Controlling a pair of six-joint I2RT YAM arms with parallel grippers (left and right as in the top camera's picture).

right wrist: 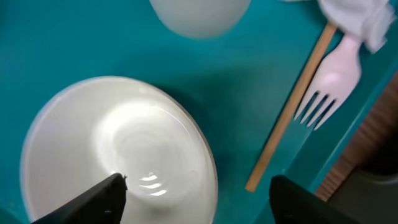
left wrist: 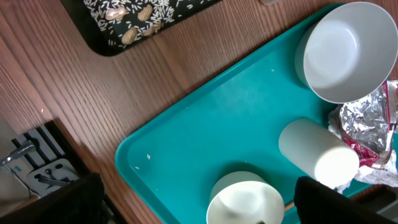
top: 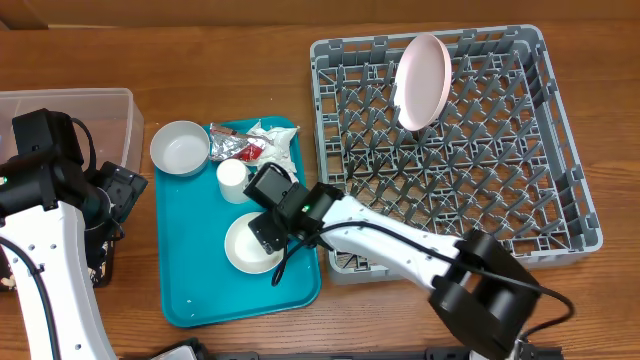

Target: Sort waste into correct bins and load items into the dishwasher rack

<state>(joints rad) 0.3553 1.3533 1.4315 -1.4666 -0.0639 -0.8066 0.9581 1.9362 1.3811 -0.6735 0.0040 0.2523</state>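
Observation:
A white bowl [top: 250, 246] [right wrist: 118, 149] sits on the teal tray [top: 200, 290]. My right gripper [top: 268, 228] [right wrist: 199, 199] is open and low over it, straddling its right rim: one finger hangs over the inside, the other over the tray. A white fork [right wrist: 329, 81] with a wooden stick [right wrist: 289, 112], a white cup [top: 232, 178] [left wrist: 317, 152], foil wrappers [top: 235, 146] [left wrist: 367, 124] and a napkin [top: 272, 135] also lie on the tray. A second bowl [top: 180, 147] [left wrist: 348, 50] stands at its far left corner. My left gripper [top: 118, 195] [left wrist: 199, 205] hangs open and empty, left of the tray.
The grey dishwasher rack [top: 560, 200] fills the right side, with a pinkish plate [top: 422, 80] standing among its far pegs. A clear tub [top: 100, 110] sits at the far left. A black tray [left wrist: 93, 34] with rice and nuts lies left of the teal tray.

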